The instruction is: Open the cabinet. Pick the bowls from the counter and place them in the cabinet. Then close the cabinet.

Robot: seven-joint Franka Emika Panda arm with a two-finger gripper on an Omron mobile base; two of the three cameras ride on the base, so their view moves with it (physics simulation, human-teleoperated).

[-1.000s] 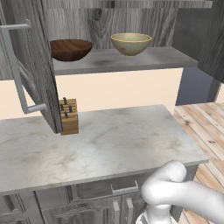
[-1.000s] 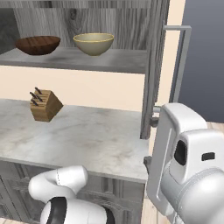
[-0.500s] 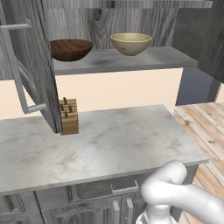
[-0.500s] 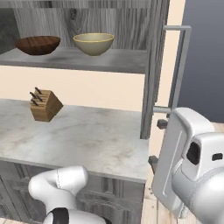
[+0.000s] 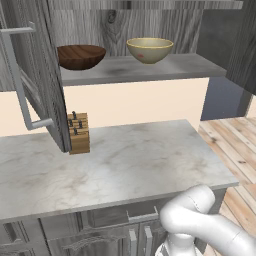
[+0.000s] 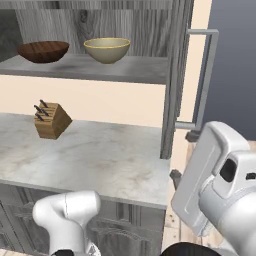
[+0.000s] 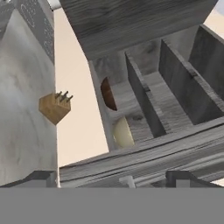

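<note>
On the bottom shelf of the cabinet (image 5: 150, 17) you can see both bowls. You find the brown wooden bowl (image 5: 81, 56) on the left and the beige bowl (image 5: 150, 50) just to its right, close but not touching. Both stand upright.

Look at the doors: both are swung open. You see the left door (image 5: 37, 75) with its long grey handle (image 5: 17, 80) sticking out over the desk (image 5: 125, 170). You see the right door (image 6: 177, 80) edge-on in the right base view, with its grey handle (image 6: 202, 80) beside it.

Down on the desk, a wooden knife block (image 5: 78, 133) stands near the wall, just under the left door.

Your gripper (image 7: 111, 179) is by the right door. Its two dark tips sit far apart at the bottom of the hand view, so it is spread wide and holds nothing. A grey bar shows between the tips, but you cannot tell if they touch it. From the hand view you look past the door edge into the cabinet, at the bowls and its shelves.
</note>
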